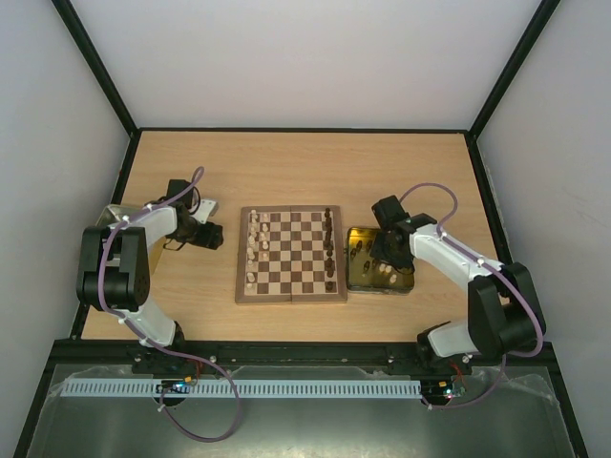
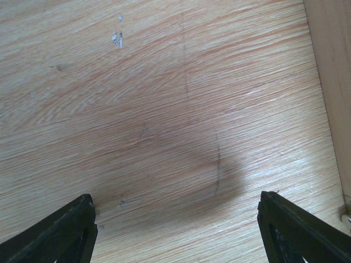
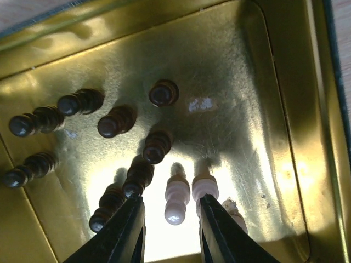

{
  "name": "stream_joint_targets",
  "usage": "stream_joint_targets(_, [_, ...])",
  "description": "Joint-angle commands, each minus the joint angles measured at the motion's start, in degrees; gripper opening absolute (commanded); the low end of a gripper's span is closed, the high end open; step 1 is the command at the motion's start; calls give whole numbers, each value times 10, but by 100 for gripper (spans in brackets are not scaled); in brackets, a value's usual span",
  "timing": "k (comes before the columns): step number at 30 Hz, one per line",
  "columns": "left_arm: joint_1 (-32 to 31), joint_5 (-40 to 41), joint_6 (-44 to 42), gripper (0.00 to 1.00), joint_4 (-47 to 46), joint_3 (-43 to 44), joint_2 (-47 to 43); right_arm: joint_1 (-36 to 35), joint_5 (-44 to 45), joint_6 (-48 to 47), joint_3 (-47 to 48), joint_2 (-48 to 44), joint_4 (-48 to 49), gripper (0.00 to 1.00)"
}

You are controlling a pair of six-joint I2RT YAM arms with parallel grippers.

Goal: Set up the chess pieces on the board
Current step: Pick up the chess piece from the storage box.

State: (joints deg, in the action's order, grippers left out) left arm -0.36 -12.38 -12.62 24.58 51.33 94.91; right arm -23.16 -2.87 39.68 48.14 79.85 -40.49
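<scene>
The board (image 1: 291,258) lies mid-table, with cream chess pieces (image 1: 253,250) along its left column and dark ones (image 1: 329,246) along its right. My right gripper (image 3: 171,222) hangs open inside the gold tray (image 3: 274,109). An upright cream pawn (image 3: 176,200) stands between its fingertips, with a gap on each side. A second cream piece (image 3: 204,186) stands just beyond the right finger (image 3: 219,233). Several dark pieces (image 3: 115,121) stand to the left in the tray. My left gripper (image 2: 175,230) is wide open over bare table, just left of the board's border (image 2: 332,66).
The gold tray (image 1: 377,260) sits against the board's right edge. A dull tin (image 1: 112,212) shows partly behind the left arm. Black frame posts and white walls enclose the table on the left, right and back.
</scene>
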Motion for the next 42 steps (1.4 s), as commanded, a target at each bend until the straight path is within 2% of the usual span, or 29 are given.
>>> stream_joint_targets(1, [-3,4,-1,80,5,-1,4,9,-20,-7,-24,4,15,26])
stream_joint_targets(22, [-7,7,-2,80,4,1,9,32,-18,-13,-39,7,26,26])
stream_joint_targets(42, [-9,9,-1,80,4,3,11,32,-64,-23,-41,22,41,25])
